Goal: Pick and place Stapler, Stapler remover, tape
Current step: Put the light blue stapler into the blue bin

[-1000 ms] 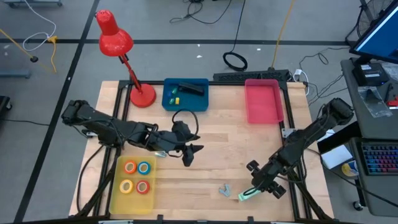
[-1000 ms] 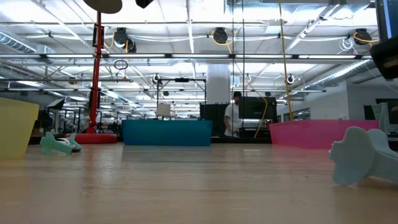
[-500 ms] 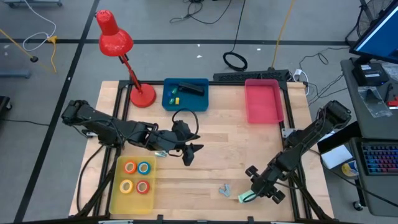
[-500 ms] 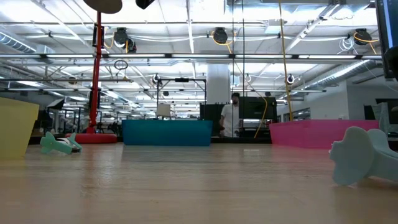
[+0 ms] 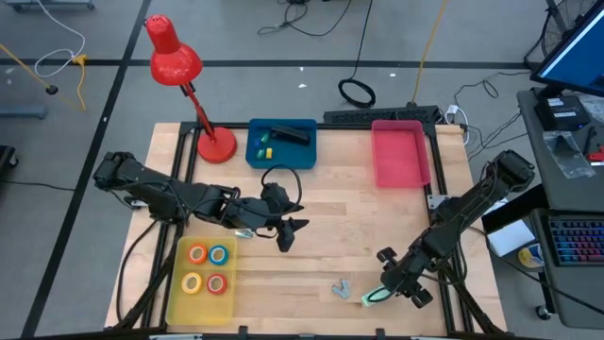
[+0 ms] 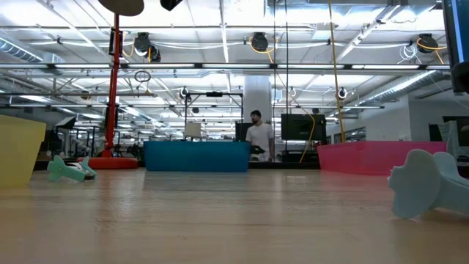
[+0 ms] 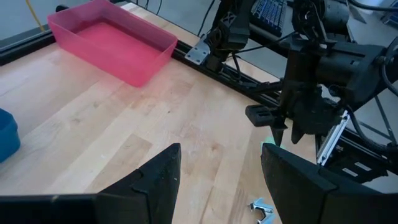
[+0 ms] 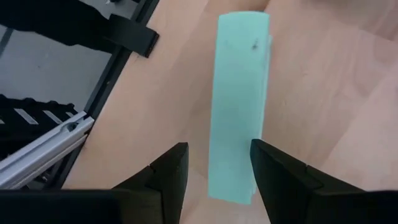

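My table [image 5: 311, 255] looks as it did half a second ago. My right arm has drawn back a touch toward the table's right edge, and in the low view the person [image 6: 257, 136] behind the blue bin [image 6: 196, 155] has stepped left.

Taking the yellow bin [image 5: 174, 293] as my mark: my left gripper [image 5: 293, 229] hangs just above and right of it, fingers apart, holding nothing. My right gripper [image 5: 389, 285] is far to its right, near the front right corner, fingers spread to either side of the stapler [image 8: 239, 149] without touching it. The pink bin [image 5: 399, 154] sits far right and toward the back.

The stapler is a long, flat, mint-green bar lying on the wood. The remover [image 5: 341, 287], small and grey, lies just left of it. The four tapes [image 5: 207, 268], orange, blue, yellow and red, lie inside the yellow bin.

From above, my gripper covers most of the stapler. In the low view the remover [image 6: 426, 182] is cut off at the frame's right edge.
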Available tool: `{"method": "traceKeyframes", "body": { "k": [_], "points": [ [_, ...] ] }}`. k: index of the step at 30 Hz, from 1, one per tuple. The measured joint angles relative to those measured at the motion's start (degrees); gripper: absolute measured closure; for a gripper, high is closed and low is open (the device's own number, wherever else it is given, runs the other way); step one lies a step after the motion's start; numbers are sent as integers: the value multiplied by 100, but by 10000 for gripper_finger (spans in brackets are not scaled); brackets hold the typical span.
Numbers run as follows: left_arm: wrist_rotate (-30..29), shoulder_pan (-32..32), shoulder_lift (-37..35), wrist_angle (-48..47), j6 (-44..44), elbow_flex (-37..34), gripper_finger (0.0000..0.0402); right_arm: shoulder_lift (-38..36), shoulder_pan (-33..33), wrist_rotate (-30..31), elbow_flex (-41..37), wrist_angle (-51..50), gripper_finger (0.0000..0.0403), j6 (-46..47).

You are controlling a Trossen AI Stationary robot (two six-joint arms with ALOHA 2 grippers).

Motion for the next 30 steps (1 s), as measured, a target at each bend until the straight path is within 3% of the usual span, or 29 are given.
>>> {"method": "traceKeyframes", "body": {
  "k": [8, 30],
  "points": [
    [0, 0, 0, 0, 22, 2, 179, -152, 3, 157, 0, -243, 237, 277],
    [11, 7, 0, -3, 20, 2, 178, 505, 111, 291, 7, 21, 237, 164]
  ]
}}
